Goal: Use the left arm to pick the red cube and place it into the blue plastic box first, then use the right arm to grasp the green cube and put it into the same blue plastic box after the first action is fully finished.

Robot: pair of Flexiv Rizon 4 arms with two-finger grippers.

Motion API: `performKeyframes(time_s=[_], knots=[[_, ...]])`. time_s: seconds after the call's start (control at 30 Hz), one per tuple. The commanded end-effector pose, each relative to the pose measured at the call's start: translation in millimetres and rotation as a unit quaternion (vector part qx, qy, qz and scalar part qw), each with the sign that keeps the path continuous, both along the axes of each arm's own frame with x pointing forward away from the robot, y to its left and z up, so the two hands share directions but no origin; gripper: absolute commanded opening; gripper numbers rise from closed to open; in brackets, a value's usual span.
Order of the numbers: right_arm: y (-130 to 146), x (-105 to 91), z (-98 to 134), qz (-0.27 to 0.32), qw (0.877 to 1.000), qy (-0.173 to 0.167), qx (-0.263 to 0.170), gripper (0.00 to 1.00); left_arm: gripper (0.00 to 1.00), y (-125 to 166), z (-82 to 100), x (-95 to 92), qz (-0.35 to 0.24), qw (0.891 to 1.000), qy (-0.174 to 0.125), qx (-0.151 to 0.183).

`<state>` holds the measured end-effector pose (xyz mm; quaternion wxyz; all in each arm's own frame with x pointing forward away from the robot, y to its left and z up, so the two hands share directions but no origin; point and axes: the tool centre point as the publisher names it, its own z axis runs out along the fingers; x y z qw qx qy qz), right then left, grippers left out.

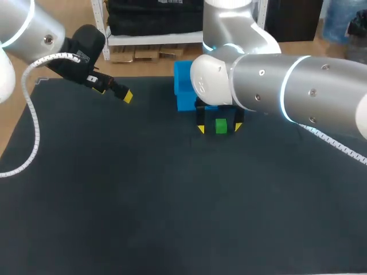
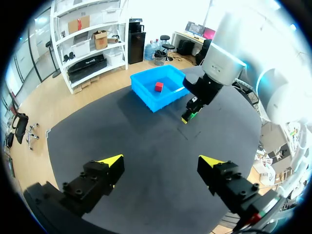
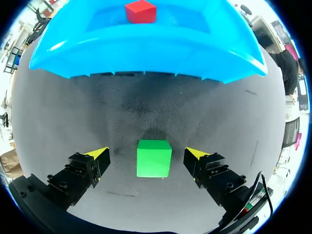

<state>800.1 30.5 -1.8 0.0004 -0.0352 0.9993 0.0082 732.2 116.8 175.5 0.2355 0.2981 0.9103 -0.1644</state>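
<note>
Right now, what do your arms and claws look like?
Left arm and right arm: fat silver-grey tubes, rounded joints, glowing pale rings, a white coiled cable alongside. Left claw and right claw: black, blocky, two yellow-tipped fingers each.

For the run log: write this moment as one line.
red cube in blue plastic box | left claw open, empty | right claw open, straddling green cube | green grasp pending

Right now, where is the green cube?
In the right wrist view, the green cube sits between the right gripper's open fingers, just before the blue box.
</note>
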Motion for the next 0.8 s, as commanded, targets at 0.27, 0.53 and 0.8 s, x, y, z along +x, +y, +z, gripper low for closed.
performKeyframes(time_s=[0.27,0.53,0.8], knots=[[-0.7,1.7,-3.9,0.006,1.0,-0.004,0.003,1.0,1.0,0.4,-0.3,-0.5,0.0,1.0,-0.001,-0.001],[-0.7,1.5,-4.3,0.005,1.0,-0.002,0.002,1.0,1.0,0.4,-0.3,-0.5,0.0,1.0,-0.001,-0.001],[0.4,0.8,-3.3,0.002,1.0,-0.003,0.005,0.0,1.0,0.4,-0.3,-0.5,0.0,1.0,-0.001,-0.001]])
